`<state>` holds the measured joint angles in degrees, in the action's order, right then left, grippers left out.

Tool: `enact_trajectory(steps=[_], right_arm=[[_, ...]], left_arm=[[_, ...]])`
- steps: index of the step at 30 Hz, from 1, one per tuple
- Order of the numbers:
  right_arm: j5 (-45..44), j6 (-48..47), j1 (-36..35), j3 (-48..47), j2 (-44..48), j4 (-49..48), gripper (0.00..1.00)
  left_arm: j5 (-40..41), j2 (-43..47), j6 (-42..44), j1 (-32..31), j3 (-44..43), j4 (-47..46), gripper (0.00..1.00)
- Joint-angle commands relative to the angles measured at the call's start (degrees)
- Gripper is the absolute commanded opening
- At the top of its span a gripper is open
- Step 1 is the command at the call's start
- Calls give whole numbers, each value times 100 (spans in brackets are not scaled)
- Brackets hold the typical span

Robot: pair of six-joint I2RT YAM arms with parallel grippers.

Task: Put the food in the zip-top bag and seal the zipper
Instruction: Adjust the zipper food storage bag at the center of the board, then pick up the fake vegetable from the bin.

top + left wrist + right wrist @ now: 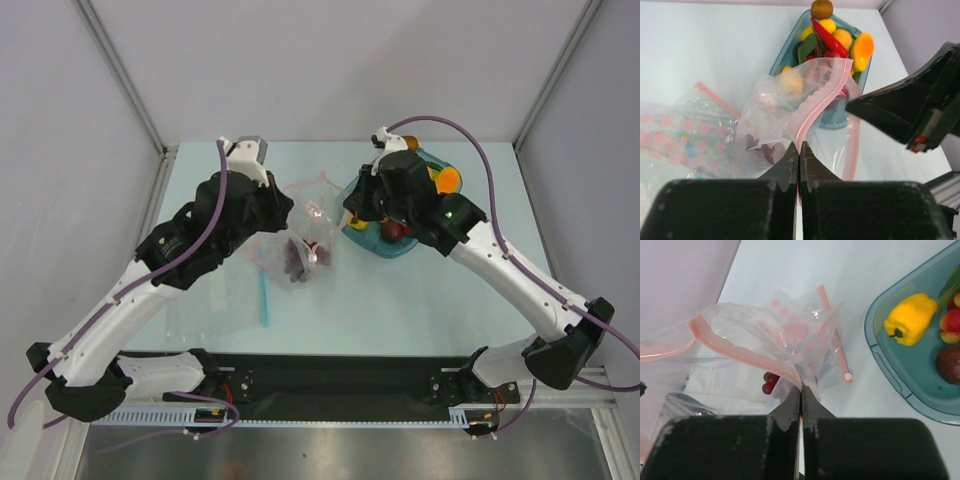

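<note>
The clear zip-top bag (310, 228) hangs between both grippers at the table's middle. My left gripper (283, 214) is shut on its pale pink zipper (822, 97), as the left wrist view (799, 145) shows. My right gripper (352, 216) is shut on the zipper's other side (740, 352), seen in the right wrist view (801, 387). The mouth gapes open between them. The dark purple grape bunch (298, 258) lies inside the bag and also shows in the right wrist view (769, 381). A yellow bell pepper (910, 319), a red chili (829, 37) and other food sit in the teal dish (400, 250).
The teal dish (880, 360) stands just right of the bag, under my right arm. A second bag with pink dots (670, 132) and a pink strip (832, 335) lies to the left of the grapes. A flat clear bag with a blue strip (264, 295) lies at the front left.
</note>
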<state>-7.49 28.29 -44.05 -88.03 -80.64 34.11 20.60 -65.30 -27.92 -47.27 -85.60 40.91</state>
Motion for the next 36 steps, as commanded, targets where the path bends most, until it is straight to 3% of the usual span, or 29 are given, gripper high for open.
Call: enact_trajectory(steps=[1, 5, 9, 13, 15, 16, 17, 20, 21, 24, 29, 36], right_arm=[[633, -158, 81, 215, 286, -17, 0], [1187, -79, 90, 347, 67, -649, 0], [1898, 149, 55, 278, -408, -1327, 0], [1848, 211, 2, 312, -637, -1925, 0], [1786, 185, 63, 417, -725, -2075, 1], [1760, 185, 124, 470, -760, -2101, 5], [1733, 203, 264, 532, -786, -2127, 20], [1724, 212, 703, 1075, -699, -2363, 46], [1724, 203, 836, 1286, -525, -2521, 60], [1680, 203, 1318, 2235, 2, -3216, 76], [1059, -157, 1663, 3098, 426, -3789, 83], [494, -421, 1689, 2206, -688, -3193, 93]], left_arm=[[-206, 245, -11, 182, -202, 436, 0], [4, 132, -3, 323, -648, 690, 0], [716, -53, -3, 332, -792, 972, 0], [1419, -115, -204, 332, -581, 762, 0], [1377, -176, -284, 332, -335, 428, 0], [1281, -194, -336, 323, -204, 297, 0], [1228, -246, -380, 323, 146, -44, 0], [965, -352, -547, 323, 1128, -930, 0], [859, -387, -600, 323, 1447, -1257, 0], [954, -484, -715, 323, 2397, -2085, 0], [1113, -414, -504, 332, 3189, -2849, 0], [674, -317, -83, 315, 3234, -3009, 1]])
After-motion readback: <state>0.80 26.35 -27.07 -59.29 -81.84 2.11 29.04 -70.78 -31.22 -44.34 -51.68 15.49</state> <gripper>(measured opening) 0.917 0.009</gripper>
